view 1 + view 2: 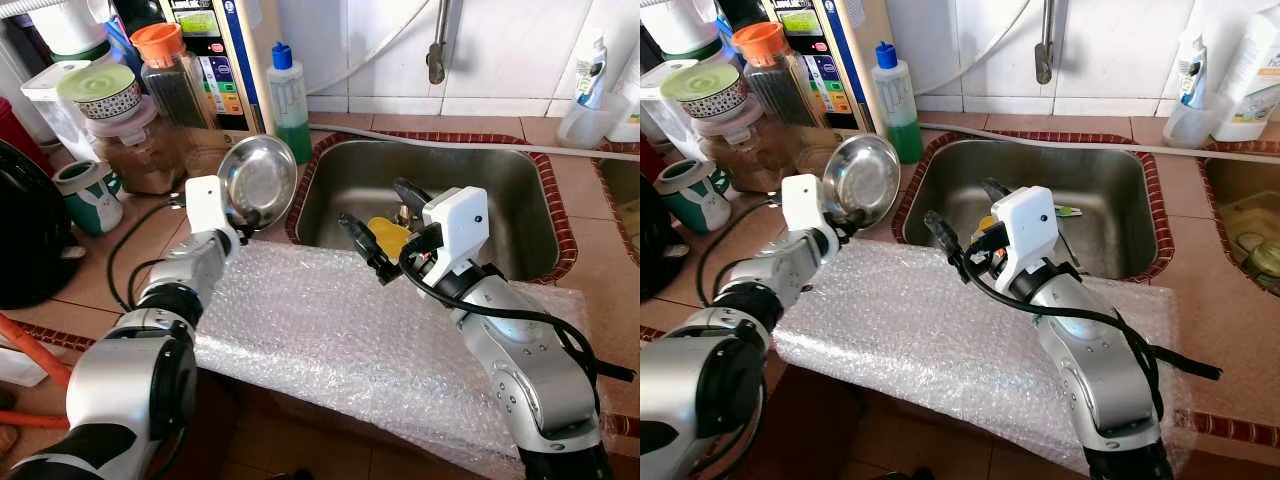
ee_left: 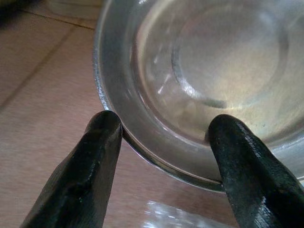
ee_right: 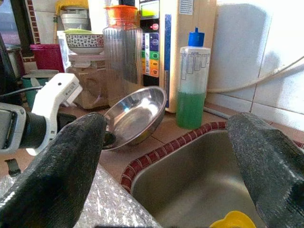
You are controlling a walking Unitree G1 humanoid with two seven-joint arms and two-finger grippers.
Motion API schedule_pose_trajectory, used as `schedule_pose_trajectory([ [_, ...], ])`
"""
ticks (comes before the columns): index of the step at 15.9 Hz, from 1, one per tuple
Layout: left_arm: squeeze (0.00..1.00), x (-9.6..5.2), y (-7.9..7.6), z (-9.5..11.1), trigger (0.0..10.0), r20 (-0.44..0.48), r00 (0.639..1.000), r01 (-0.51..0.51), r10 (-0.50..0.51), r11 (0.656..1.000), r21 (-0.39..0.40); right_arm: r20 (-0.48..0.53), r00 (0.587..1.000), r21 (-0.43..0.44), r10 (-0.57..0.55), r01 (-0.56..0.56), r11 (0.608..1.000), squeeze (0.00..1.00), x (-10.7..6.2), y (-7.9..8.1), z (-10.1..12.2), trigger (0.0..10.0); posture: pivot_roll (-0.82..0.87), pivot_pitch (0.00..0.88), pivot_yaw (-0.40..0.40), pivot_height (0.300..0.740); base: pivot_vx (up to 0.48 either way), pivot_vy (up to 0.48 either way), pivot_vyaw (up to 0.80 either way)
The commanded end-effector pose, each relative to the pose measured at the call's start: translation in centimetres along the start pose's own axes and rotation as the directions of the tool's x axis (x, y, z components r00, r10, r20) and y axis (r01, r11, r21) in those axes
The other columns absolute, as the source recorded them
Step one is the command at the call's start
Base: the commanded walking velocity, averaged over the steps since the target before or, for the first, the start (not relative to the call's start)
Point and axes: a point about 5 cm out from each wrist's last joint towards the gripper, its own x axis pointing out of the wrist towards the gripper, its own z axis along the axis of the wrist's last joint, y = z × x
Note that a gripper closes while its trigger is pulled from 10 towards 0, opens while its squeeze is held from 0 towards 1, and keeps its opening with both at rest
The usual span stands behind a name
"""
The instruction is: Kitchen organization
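Item: round shallow stainless-steel bowl [image 1: 257, 181], polished and mirror-bright, with a flat circular base ring and a thin rolled rim; its inside shows pale reflections and no contents. It is tilted on edge, open face turned toward the head camera, above the tan tiled counter [image 1: 150, 225]. Nearest gripper: left gripper [image 2: 164, 142], open at the bowl's lower rim, one black finger [image 2: 90, 166] on the outside of the rim and the other against the inner wall. The bowl extends straight ahead of this gripper; just beyond it stand a green liquid soap bottle with blue cap [image 1: 288, 98] and a clear ribbed jar with orange lid [image 1: 172, 72]. Below and to the right of the left gripper lies a sheet of clear bubble wrap [image 1: 330, 340] spread over the counter's front edge. Right gripper [image 1: 383, 230]: fingers spread wide apart, holding nothing, poised over the near edge of the stainless-steel sink basin [image 1: 500, 190], which has a red-brown tile border. A yellow object [image 1: 388, 236] lies in the basin just under this gripper. The bowl sits well to the right gripper's left, apart from it.
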Motion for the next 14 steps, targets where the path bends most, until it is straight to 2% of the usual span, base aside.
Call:
schedule_pose_trajectory([
  [1, 0.0, -0.2, 1.3, 0.2, 0.0, -0.005, 0.999, -0.05, 0.05, 0.999, 0.014, 0.007, 1.0, -0.004, 0.016, -0.016, 1.0, 0.62, 0.3, 0.2, 0.3, 10.0, -0.09, 0.082, 0.167, 0.74, 0.0, 0.0, 0.0],
  [3, 0.0, -0.3, 2.1, 1.0, 0.0, 0.032, 0.997, -0.075, 0.074, 0.995, 0.058, 0.005, 1.0, -0.009, 0.013, -0.013, 1.0, 0.62, 0.4, 0.1, 0.2, 10.0, -0.09, 0.081, 0.163, 0.74, 0.0, 0.0, 0.0],
  [4, 0.0, -0.4, 2.4, 1.2, 0.0, 0.041, 0.996, -0.084, 0.082, 0.995, 0.048, 0.003, 1.0, -0.012, 0.009, -0.009, 1.0, 0.62, 0.5, 0.0, 0.2, 10.0, -0.08, 0.082, 0.161, 0.74, 0.0, 0.0, 0.0],
  [5, 0.0, -0.5, 2.8, 1.4, 0.4, 0.054, 0.994, -0.096, 0.094, 0.994, 0.044, 0.001, 1.0, -0.013, 0.008, -0.008, 1.0, 0.62, 0.6, 0.0, 0.1, 10.0, -0.08, 0.082, 0.157, 0.74, 0.0, 0.0, 0.0],
  [6, 0.0, -0.5, 2.9, 1.4, 1.8, 0.062, 0.993, -0.101, 0.097, 0.993, 0.054, 0.001, 1.0, -0.013, 0.009, -0.009, 1.0, 0.62, 0.6, 0.0, 0.1, 10.0, -0.07, 0.082, 0.154, 0.74, 0.0, 0.0, 0.0],
  [7, 0.0, -0.5, 2.9, 1.5, 4.2, 0.068, 0.993, -0.101, 0.097, 0.994, 0.051, 0.001, 1.0, -0.014, 0.01, -0.01, 1.0, 0.62, 0.7, 0.0, 0.1, 10.0, -0.07, 0.082, 0.152, 0.74, 0.0, 0.0, 0.0],
  [8, 0.0, -0.5, 2.9, 1.5, 10.0, 0.071, 0.993, -0.095, 0.092, 0.995, 0.035, 0.0, 1.0, -0.016, 0.011, -0.011, 1.0, 0.62, 0.8, 0.0, 0.1, 10.0, -0.07, 0.081, 0.151, 0.74, 0.0, 0.0, 0.0],
  [10, 0.0, -0.5, 2.8, 1.6, 10.0, 0.076, 0.994, -0.08, 0.08, 0.997, 0.004, 0.0, 1.0, -0.015, 0.015, -0.015, 1.0, 0.62, 0.9, 0.0, 0.1, 10.0, -0.07, 0.08, 0.149, 0.74, 0.0, 0.0, 0.0],
  [11, 1.0, -0.5, 2.8, 1.8, 10.0, 0.085, 0.993, -0.083, 0.084, 0.996, -0.018, 0.001, 1.0, -0.016, 0.016, -0.016, 1.0, 0.61, 1.0, 0.0, 0.1, 10.0, -0.06, 0.077, 0.148, 0.74, 0.0, 0.0, 0.0],
  [14, 1.0, -0.5, 2.6, 2.6, 10.0, 0.088, 0.991, -0.088, 0.102, 0.984, -0.154, 0.006, 1.0, -0.015, 0.015, -0.015, 1.0, 0.62, 1.2, 0.1, 0.1, 10.0, -0.06, 0.077, 0.149, 0.74, 0.0, 0.0, 0.0],
])
